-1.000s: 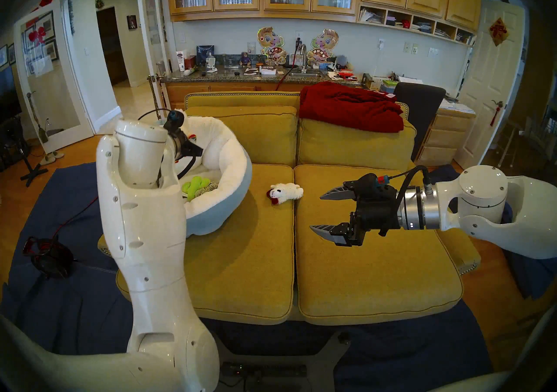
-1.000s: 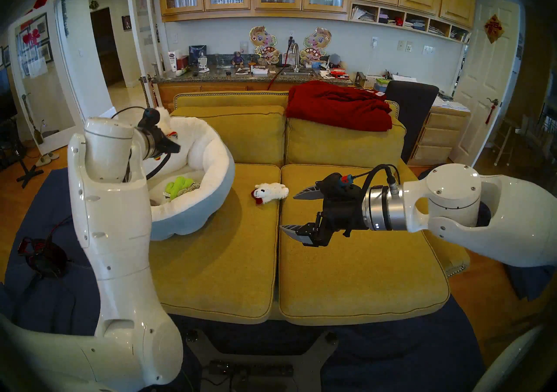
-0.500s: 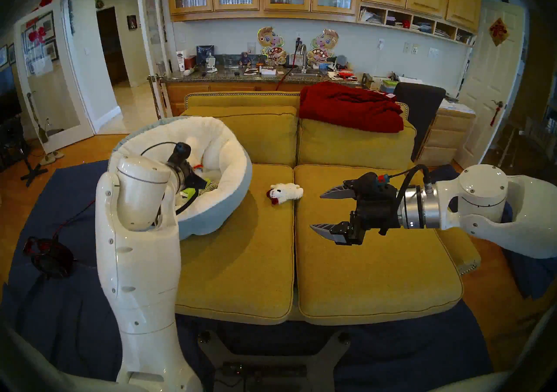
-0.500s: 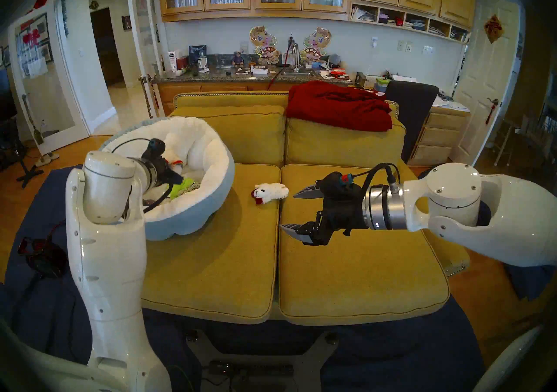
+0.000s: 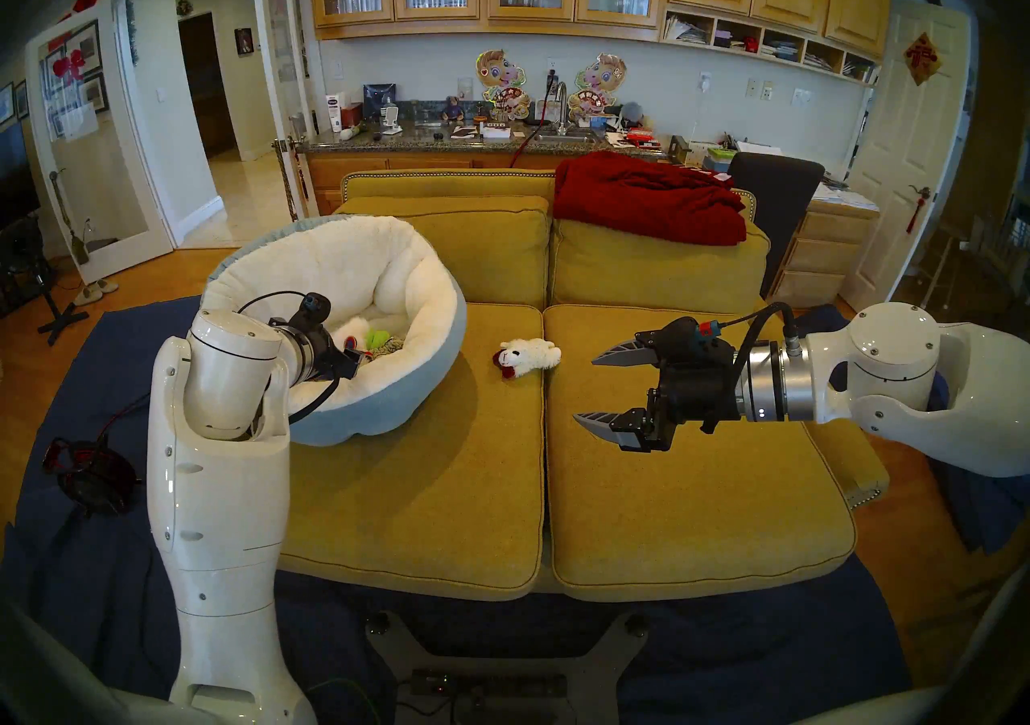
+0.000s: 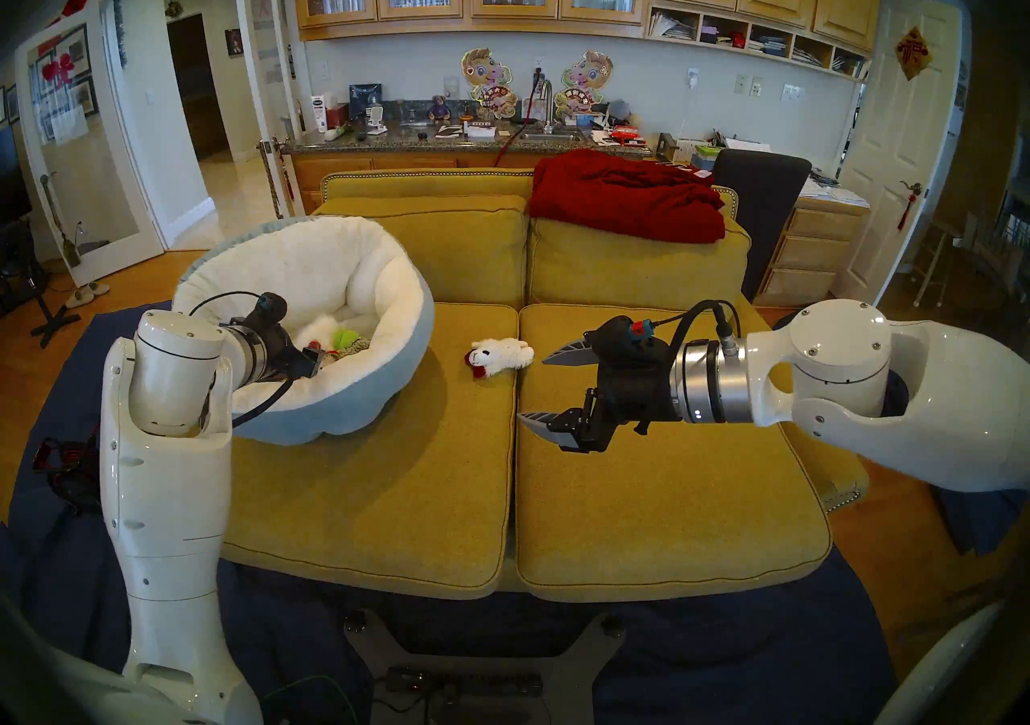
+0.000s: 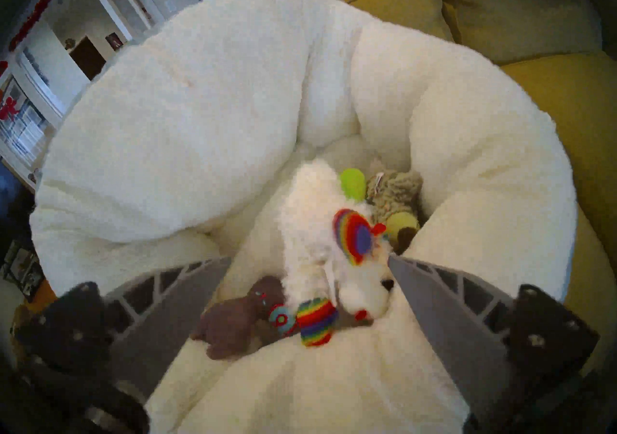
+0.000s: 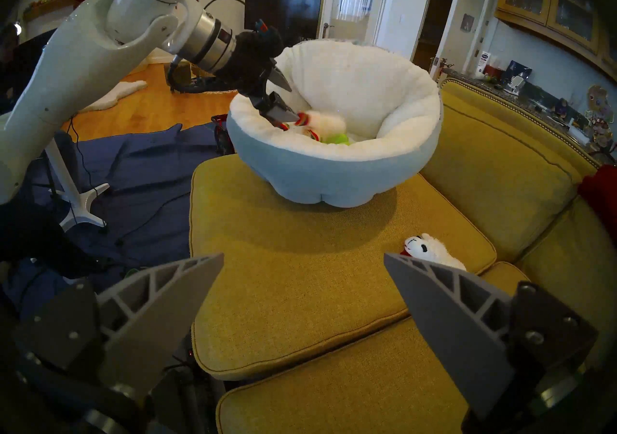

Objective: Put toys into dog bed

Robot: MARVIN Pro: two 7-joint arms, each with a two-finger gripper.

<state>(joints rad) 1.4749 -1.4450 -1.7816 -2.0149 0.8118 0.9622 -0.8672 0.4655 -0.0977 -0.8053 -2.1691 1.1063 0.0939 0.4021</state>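
Rainbow-trimmed white lamb (image 7: 320, 249) lying inside the dog bed (image 5: 390, 261), beside a green cactus toy (image 7: 352, 181), a shaggy tan toy (image 7: 394, 189) and a purple-grey toy (image 7: 233, 320). Left gripper (image 7: 309, 263) over the near rim, jaws spread to either side of the lamb, not clamping it. Second white lamb (image 5: 526, 357) on the yellow sofa cushion (image 5: 423, 484), right of the bed. Right gripper (image 5: 593, 389) agape and empty, above the adjoining cushion.
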